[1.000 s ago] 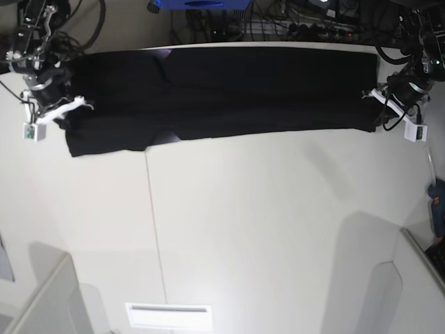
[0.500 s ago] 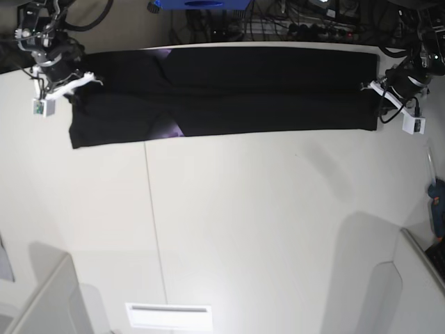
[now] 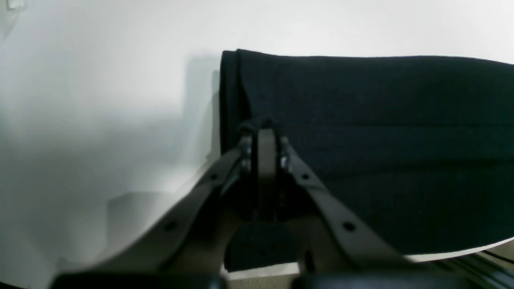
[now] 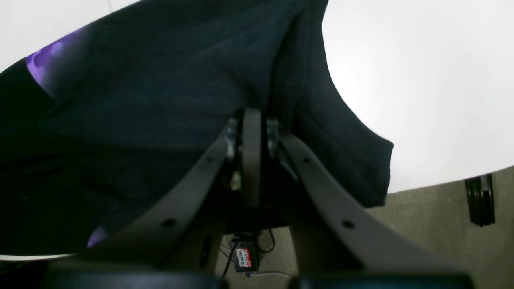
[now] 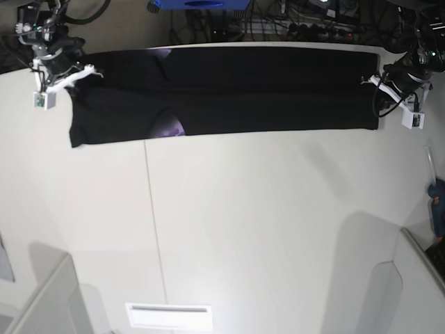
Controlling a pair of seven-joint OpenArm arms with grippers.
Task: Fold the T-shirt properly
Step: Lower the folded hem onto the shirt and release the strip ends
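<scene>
One black T-shirt along the far bench edge, bare bench nearer, both arms' fingers clamped on cloth

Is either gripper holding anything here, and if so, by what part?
Both hold the T-shirt: the left gripper near one end of the folded strip, the right gripper near the other.
</scene>
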